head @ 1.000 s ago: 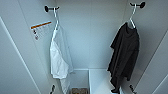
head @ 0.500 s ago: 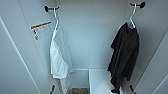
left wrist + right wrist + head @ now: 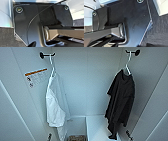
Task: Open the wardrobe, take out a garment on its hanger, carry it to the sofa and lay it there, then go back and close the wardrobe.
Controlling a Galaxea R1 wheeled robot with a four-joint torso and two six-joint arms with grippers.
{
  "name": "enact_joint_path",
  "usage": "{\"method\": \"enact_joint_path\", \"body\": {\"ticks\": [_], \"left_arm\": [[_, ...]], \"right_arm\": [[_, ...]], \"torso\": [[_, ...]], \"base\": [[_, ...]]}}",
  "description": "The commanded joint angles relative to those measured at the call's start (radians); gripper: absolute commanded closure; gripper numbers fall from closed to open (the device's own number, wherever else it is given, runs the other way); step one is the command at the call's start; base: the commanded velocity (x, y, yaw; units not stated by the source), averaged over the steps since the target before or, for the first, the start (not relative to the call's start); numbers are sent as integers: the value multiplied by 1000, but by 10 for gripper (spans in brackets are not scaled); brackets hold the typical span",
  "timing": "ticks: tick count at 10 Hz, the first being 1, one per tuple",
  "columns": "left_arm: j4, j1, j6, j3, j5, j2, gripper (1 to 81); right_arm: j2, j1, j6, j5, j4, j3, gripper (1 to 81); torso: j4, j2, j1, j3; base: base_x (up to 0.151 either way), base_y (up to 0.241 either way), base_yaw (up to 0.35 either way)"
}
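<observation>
The wardrobe [image 3: 87, 84] stands open in front of me, with its white interior in the head view. The black garment [image 3: 121, 102] hangs inside on the right. It is on a thin white hanger [image 3: 128, 67] hooked over a black bracket [image 3: 133, 52]. The garment's lower edge reaches down near a white shelf [image 3: 97, 127]. Small dark parts at the bottom of the head view, left [image 3: 49, 136] and right [image 3: 128, 135], are too small to identify.
A white garment [image 3: 55, 107] hangs on its own hanger from the left bracket [image 3: 43, 55]. A wooden rack with small hooks is on the left inner wall. The wrist views show dark carpet [image 3: 159, 28] and white panels [image 3: 5, 12].
</observation>
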Motion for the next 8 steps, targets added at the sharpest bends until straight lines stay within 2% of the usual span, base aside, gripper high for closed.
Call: {"method": "enact_joint_path", "body": {"ticks": [1,6,7,8], "left_arm": [[10,-32,3,2,51,1,10],[10,-32,3,5,51,-1,10],[13,-32,6,14,53,-6,10],[56,-34,6,35,51,-10,10]], "right_arm": [[2,26,-7,-65,12,3,10],[3,27,-8,-65,11,0,10],[3,27,-11,-65,11,0,10],[3,27,-11,-65,11,0,10]], "torso": [[-97,0,0,0],[-275,0,0,0],[-214,0,0,0],[-245,0,0,0]], "base": [[0,0,0],[0,0,0],[0,0,0],[0,0,0]]}}
